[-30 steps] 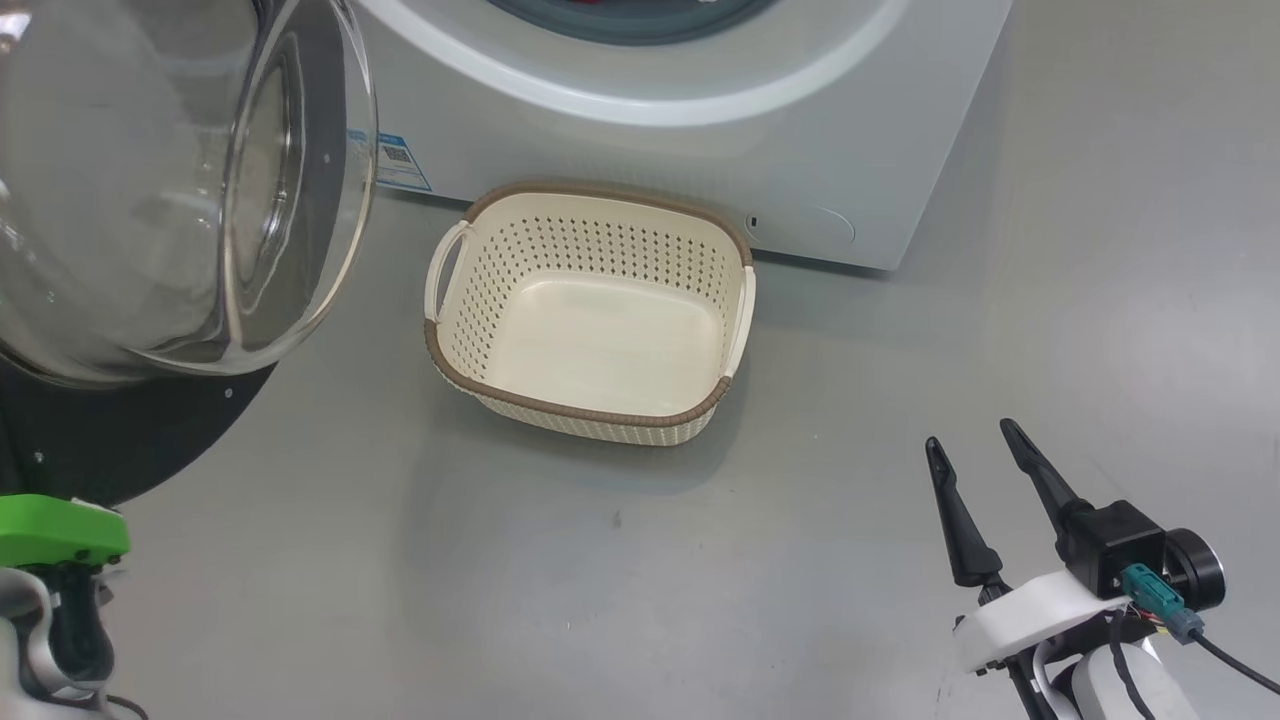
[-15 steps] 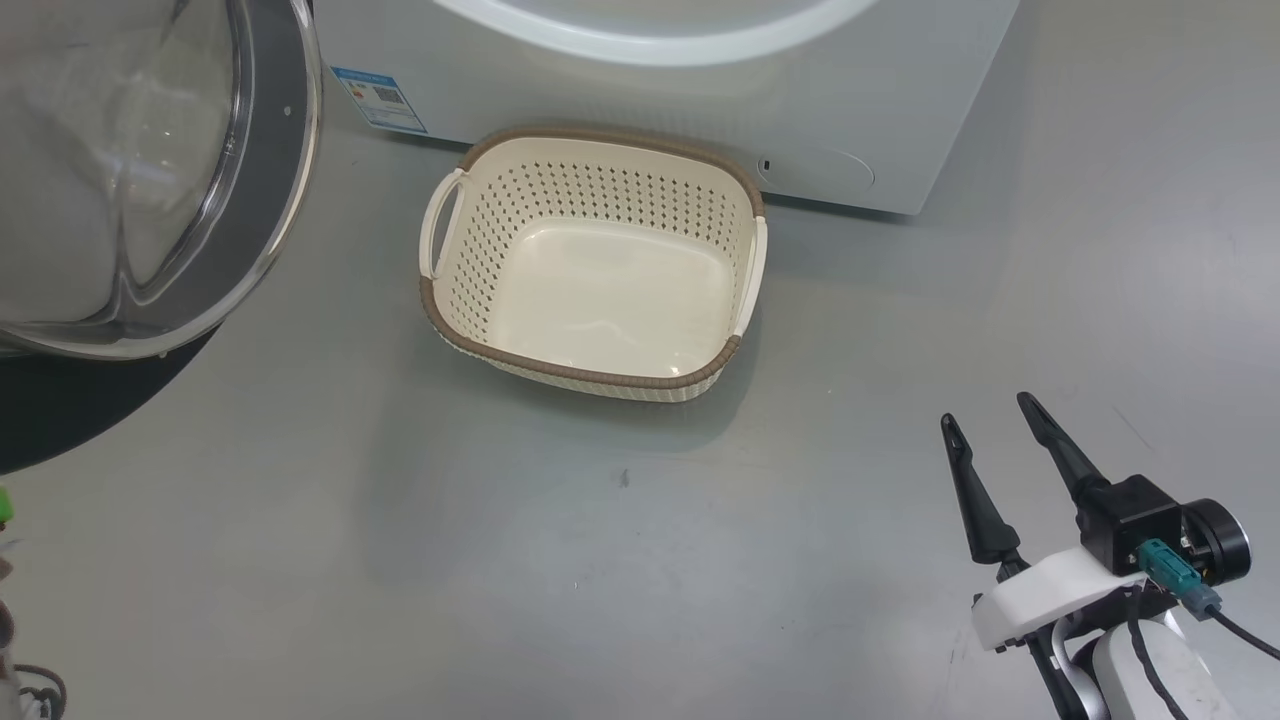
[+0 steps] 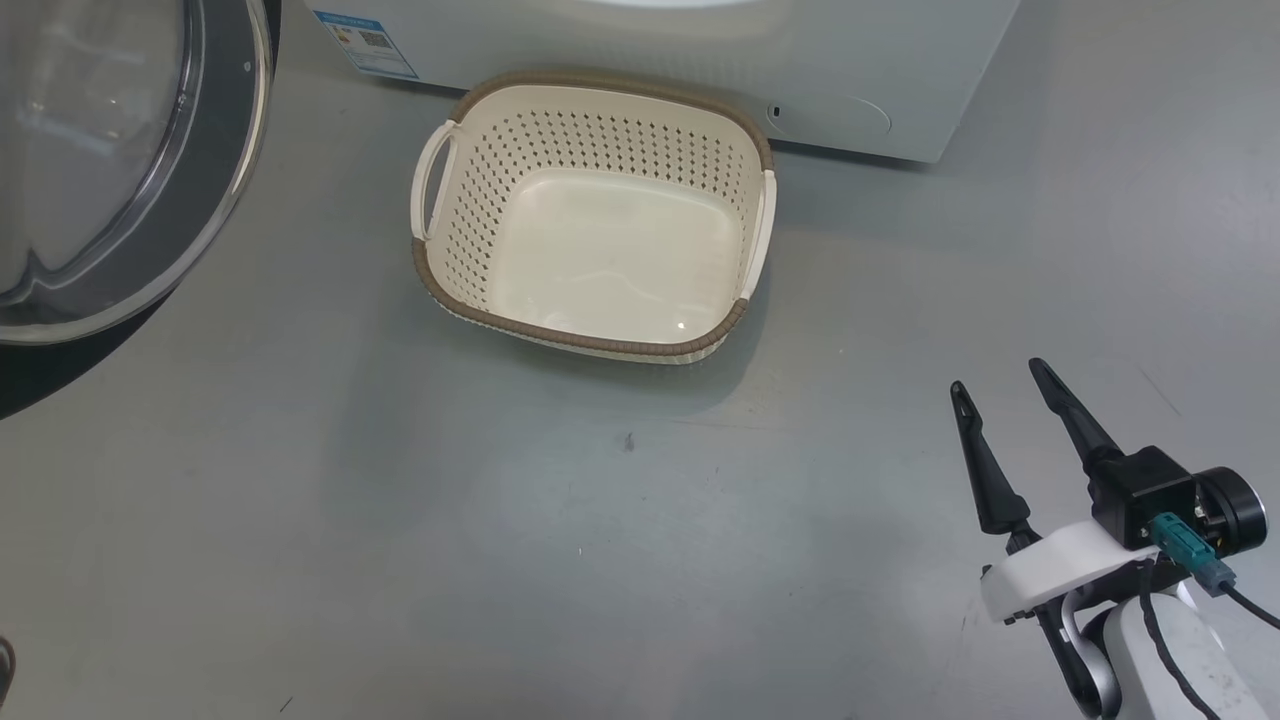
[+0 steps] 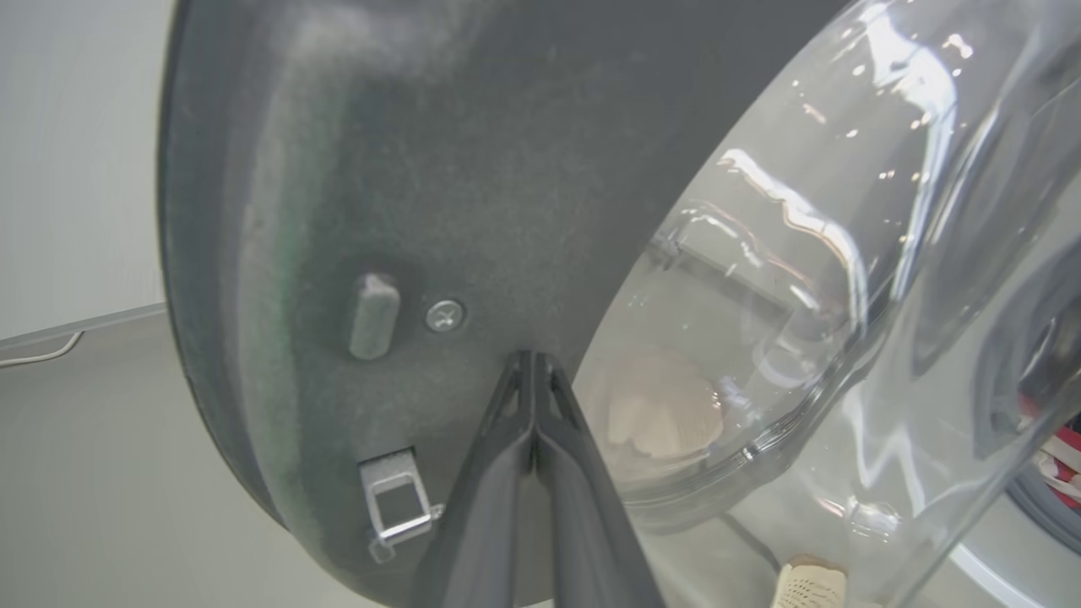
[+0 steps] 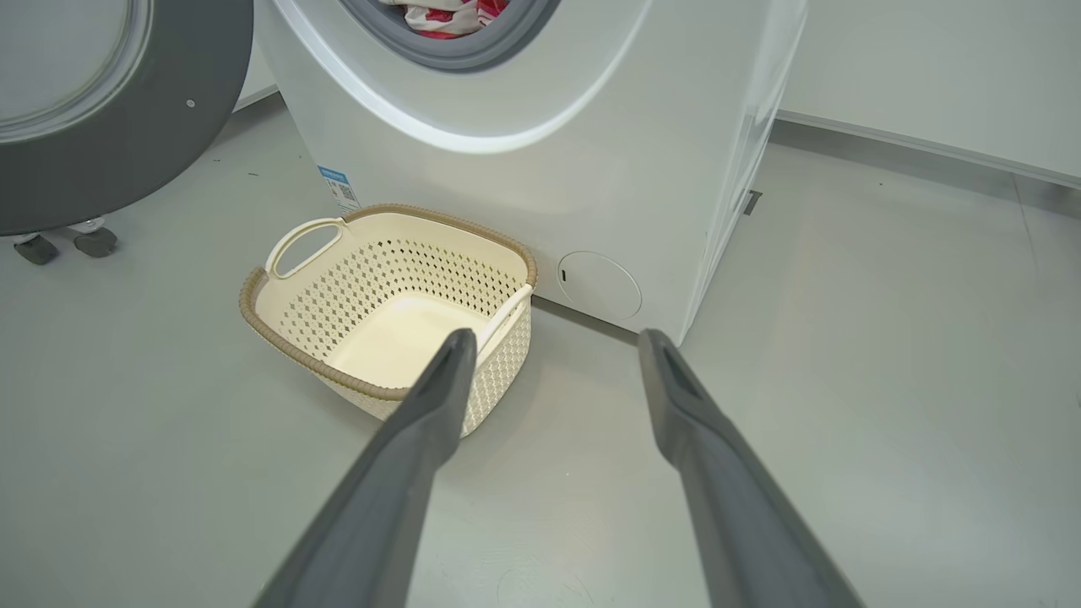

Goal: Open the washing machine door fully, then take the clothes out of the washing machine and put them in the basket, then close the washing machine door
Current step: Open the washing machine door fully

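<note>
The washing machine door (image 3: 215, 190) stands swung open at the upper left of the head view, its glass bowl (image 3: 80, 150) facing me. My left gripper (image 4: 532, 359) is shut with nothing in it, its tips close against the door's dark inner rim (image 4: 405, 169) near a latch (image 4: 393, 502). The cream basket (image 3: 590, 345) sits empty on the floor before the washing machine (image 3: 880, 90). Red and white clothes (image 5: 448, 13) lie inside the drum opening. My right gripper (image 3: 999, 377) hangs open to the right of the basket, above the floor.
Grey floor (image 3: 400, 560) spreads in front of the basket and to the machine's right. A small wheeled foot (image 5: 59, 245) stands under the door at the left. A pale wall and skirting (image 5: 929, 84) run behind the machine.
The head camera has tilted, so the whole picture slid upward. Against the basket, the door's rim now stands further left. The left arm's green part has gone from the lower left corner.
</note>
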Tool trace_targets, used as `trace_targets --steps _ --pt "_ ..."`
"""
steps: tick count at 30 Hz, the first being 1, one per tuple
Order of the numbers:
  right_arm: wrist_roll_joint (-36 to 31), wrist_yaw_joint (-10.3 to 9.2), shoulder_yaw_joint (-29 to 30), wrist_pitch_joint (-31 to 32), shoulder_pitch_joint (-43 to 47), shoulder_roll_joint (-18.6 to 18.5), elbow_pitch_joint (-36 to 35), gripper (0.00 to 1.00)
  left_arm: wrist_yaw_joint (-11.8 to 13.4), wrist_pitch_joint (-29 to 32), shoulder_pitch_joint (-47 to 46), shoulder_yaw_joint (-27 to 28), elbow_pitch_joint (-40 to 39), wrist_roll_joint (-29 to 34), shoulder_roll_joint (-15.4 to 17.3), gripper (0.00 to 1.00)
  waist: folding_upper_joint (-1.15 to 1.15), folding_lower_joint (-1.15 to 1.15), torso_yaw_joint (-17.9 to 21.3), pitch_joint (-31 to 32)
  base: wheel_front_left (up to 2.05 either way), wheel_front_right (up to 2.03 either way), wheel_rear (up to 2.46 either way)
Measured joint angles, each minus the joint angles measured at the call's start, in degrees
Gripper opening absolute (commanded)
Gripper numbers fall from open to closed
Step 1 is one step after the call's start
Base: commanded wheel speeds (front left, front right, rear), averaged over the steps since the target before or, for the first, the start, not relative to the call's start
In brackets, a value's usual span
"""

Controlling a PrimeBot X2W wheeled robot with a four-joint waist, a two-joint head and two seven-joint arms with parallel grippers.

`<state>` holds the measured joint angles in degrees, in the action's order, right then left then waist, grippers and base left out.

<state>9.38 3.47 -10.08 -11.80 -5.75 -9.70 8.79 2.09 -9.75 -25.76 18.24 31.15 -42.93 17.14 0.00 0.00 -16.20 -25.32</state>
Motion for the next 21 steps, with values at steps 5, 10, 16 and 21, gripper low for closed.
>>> trace_targets --steps 5,10,16,21 --pt "0.0 -0.01 0.13 0.0 -0.19 -0.02 -0.01 1.0 -0.55 -0.49 -0.74 -0.41 1.99 0.01 0.05 0.0 0.0 0.0 -0.02 -0.27 0.0 0.0 0.0" --pt "0.04 -0.02 0.45 -0.03 -0.83 0.04 0.47 1.0 -1.47 -1.49 -1.47 -1.42 4.44 0.32 0.11 0.0 0.0 0.0 -0.01 0.17 0.0 0.0 0.0" --pt "0.18 -0.02 0.47 -0.21 -0.94 0.64 1.47 1.0 -2.61 -2.18 -1.5 -3.23 6.04 2.36 0.23 0.0 0.0 0.0 0.06 1.9 0.0 0.0 0.0" --pt "0.9 -0.02 0.47 -0.7 -1.12 1.51 2.81 1.0 -3.44 -2.77 -1.49 -5.01 6.98 3.82 0.22 0.0 0.0 0.0 0.27 4.0 0.0 0.0 0.0"
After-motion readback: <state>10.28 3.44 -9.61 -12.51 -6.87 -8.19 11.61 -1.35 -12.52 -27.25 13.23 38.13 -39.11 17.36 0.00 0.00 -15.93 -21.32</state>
